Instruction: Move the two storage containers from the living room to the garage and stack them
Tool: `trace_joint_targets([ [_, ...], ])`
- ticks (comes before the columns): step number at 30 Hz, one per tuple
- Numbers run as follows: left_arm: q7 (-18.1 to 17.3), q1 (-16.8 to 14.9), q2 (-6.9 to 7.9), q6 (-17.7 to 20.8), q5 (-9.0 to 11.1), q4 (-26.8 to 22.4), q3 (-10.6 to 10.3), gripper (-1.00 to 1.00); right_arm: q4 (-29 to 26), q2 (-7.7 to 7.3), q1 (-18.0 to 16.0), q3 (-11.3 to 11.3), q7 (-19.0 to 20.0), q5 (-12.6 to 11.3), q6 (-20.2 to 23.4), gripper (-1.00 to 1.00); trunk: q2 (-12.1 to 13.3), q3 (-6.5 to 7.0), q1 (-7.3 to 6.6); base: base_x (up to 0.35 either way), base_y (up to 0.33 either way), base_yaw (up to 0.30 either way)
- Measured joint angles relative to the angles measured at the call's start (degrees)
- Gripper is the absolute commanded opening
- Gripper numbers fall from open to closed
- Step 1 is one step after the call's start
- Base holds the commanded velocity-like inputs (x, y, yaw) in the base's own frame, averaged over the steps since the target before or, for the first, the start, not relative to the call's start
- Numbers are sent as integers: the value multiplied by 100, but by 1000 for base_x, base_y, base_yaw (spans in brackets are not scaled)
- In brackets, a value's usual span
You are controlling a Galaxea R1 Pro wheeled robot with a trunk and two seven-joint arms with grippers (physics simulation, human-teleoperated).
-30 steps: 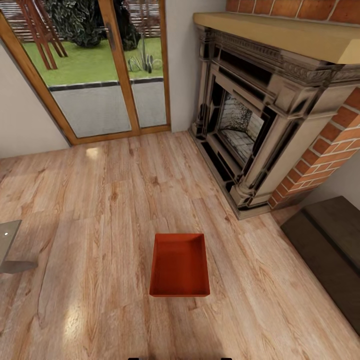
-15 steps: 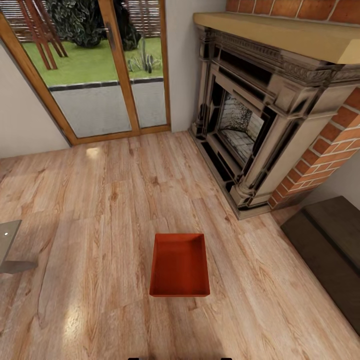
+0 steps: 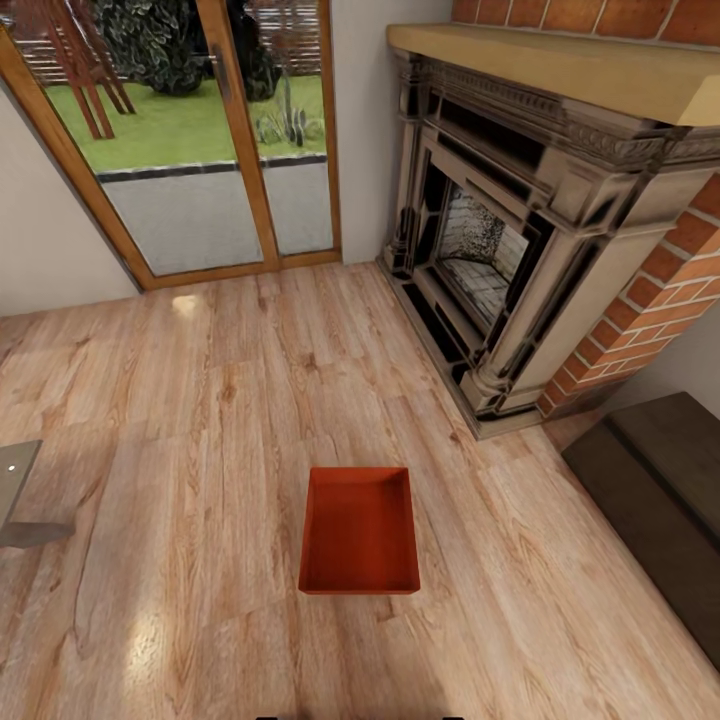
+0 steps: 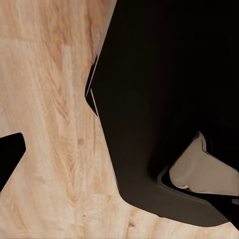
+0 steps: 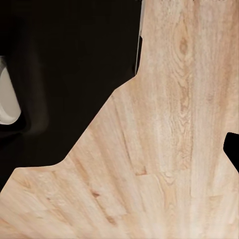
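Note:
One orange-red storage container sits open-top and empty on the light wood-plank floor of the living room, straight ahead of me and low in the head view. Nothing touches it. In the left wrist view a dark fingertip pokes in over the planks beside my black base. The right wrist view has a dark fingertip at its edge, with my base alongside. Neither wrist view lets me judge the jaws. The garage is out of view.
A carved stone fireplace with red brick stands at the right. Wood-framed glass doors are at the far left. A dark low block lies at the right edge. A grey furniture corner juts in at the left.

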Motion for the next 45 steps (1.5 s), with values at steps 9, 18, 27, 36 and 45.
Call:
trace_joint_targets([
  [9,22,-2,2,-71,25,14,-2,100,1,-1,0,24,4,1,-21,100,-362,-162,198,0,0,0],
  [18,42,-2,8,-57,29,18,0,100,1,-4,0,29,26,-10,-25,100,-724,-324,396,0,0,0],
  [27,42,-5,1,-56,29,18,1,100,6,2,0,22,16,-29,10,100,-1086,-486,594,0,0,0],
  [36,64,0,0,-54,35,18,5,100,4,-4,0,28,14,0,-32,100,-1447,-648,792,0,0,0],
  [45,69,-3,16,-75,45,39,-1,100,7,-9,0,29,7,-8,-39,100,-1809,-810,990,0,0,0],
])
